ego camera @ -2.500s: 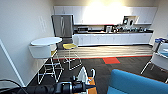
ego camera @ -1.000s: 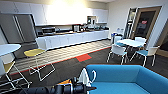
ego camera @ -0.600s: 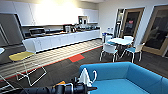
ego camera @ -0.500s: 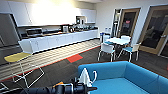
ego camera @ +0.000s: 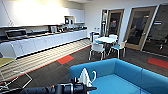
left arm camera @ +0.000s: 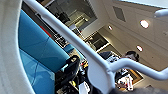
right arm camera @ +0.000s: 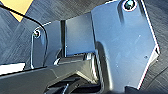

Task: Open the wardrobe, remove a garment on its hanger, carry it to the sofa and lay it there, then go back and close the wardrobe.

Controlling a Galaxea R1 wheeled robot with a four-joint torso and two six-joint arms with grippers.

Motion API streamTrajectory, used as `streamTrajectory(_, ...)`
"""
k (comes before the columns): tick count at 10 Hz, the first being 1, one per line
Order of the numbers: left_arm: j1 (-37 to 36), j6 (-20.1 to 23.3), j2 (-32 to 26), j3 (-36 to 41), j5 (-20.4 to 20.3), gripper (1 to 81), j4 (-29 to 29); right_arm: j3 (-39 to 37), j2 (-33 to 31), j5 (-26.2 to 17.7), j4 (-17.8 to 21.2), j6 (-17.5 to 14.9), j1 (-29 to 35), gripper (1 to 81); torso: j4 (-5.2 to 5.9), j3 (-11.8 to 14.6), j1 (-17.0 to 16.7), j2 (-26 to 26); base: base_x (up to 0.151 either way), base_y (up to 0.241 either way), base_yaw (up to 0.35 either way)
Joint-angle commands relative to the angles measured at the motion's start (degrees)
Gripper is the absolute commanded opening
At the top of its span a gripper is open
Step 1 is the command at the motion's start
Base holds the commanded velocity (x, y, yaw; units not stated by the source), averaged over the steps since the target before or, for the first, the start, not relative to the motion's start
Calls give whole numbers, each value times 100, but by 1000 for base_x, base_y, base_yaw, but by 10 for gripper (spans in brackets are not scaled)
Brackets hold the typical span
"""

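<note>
Your left arm low at left, grip state can't tell, one white garment on one hanger at its tip, just before one blue sofa, white chairs around one square table beyond

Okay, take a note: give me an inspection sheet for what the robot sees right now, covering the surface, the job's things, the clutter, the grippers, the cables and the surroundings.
Surface: dark carpet floor with red patches; pale striped flooring by the kitchen counter.
Job's things: white garment on its hanger, carried at the end of the left arm, just in front of the blue sofa; sofa seat bare.
Clutter: nothing seen on the sofa.
Grippers: left gripper is under the garment, fingers hidden; right gripper's fingers cannot be made out.
Cables: thin black cable along the right arm's plate.
Surroundings: square white table with white chairs, wood-framed glass doors, yellow wire chair.
</note>
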Motion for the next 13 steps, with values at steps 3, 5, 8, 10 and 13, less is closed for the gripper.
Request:
streamTrajectory(3,-759,90,-78,313,-165,10,275,33,75,-310,18,-24,223,811,0,0,0,0,0,0,-306)
streamTrajectory(5,-751,90,-86,313,-165,10,275,33,75,-310,18,-24,214,811,0,0,0,0,0,0,-312)
streamTrajectory(8,-742,82,-130,313,-165,10,275,24,75,-310,18,-24,214,811,0,0,0,0,0,0,-319)
streamTrajectory(10,-750,82,-157,313,-165,10,284,24,75,-319,18,-24,223,811,0,0,0,0,0,0,-319)
streamTrajectory(13,-750,73,-122,331,20,10,319,24,75,-319,18,-24,224,811,0,0,0,0,0,0,-314)
